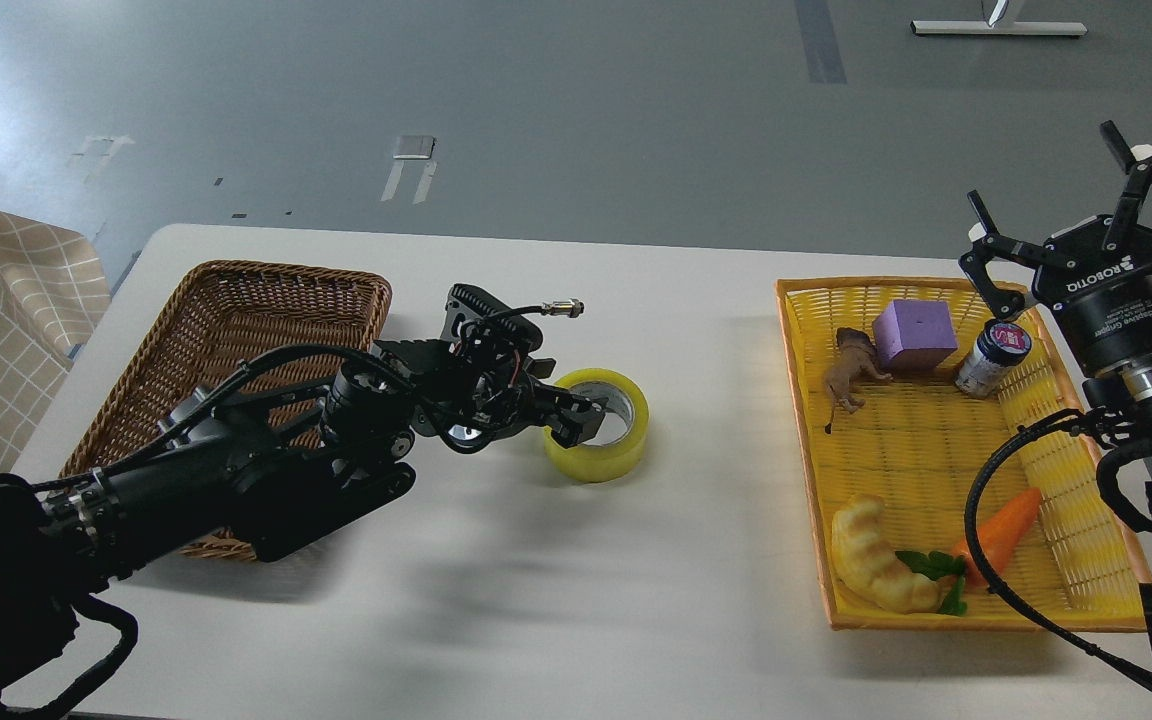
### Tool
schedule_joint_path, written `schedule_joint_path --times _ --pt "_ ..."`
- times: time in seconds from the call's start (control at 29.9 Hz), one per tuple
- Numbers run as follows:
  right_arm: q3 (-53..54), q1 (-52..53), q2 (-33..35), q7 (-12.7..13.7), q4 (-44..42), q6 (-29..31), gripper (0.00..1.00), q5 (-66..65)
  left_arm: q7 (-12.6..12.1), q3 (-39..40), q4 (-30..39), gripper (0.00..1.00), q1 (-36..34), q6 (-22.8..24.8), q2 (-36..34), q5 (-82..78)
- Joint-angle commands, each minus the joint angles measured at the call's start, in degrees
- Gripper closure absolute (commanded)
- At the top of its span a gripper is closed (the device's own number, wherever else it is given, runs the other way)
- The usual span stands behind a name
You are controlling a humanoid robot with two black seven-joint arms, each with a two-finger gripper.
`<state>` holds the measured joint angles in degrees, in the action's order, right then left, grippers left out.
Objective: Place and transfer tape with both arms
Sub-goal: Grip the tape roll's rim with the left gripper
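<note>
The tape (pixel 604 452), a yellow translucent roll with a grey-white core, lies flat on the white table (pixel 576 600) near its middle. My left gripper (pixel 579 420) comes in from the left and its fingers straddle the roll's left wall, one inside the core and one outside, opened wide around it. The roll rests on the table. My right gripper (pixel 1048 170) is open and empty, held high at the far right, above the back corner of the yellow basket (pixel 804 420), fingers pointing up and away.
A brown wicker basket (pixel 266 290) stands at the left, partly under my left arm. The yellow basket holds a purple block (pixel 914 336), a toy animal (pixel 851 372), a small jar (pixel 994 360), a croissant toy (pixel 876 555) and a carrot (pixel 1006 528).
</note>
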<state>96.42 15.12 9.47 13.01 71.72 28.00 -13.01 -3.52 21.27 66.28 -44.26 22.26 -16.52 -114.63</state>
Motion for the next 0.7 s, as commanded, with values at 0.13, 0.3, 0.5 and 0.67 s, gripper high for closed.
schedule_joint_path --times 0.13,0.3,0.5,0.67 --pt "0.0 -0.1 -0.6 0.0 0.1 0.0 0.00 0.0 -0.2 -0.8 -0.9 0.23 0.8 -0.1 0.1 -0.1" --pt "0.0 -0.2 -0.6 0.0 0.1 0.0 0.00 0.0 0.2 -1.1 -1.5 0.53 1.5 -0.1 0.0 -0.1" --pt "0.0 -0.1 -0.6 0.0 0.2 0.0 0.00 0.0 0.4 -1.1 -1.5 1.00 1.2 0.0 0.0 -0.2" --pt "0.0 -0.2 -0.7 0.0 0.1 0.0 0.00 0.0 0.0 -0.3 -0.4 1.00 -1.1 0.1 -1.1 0.4"
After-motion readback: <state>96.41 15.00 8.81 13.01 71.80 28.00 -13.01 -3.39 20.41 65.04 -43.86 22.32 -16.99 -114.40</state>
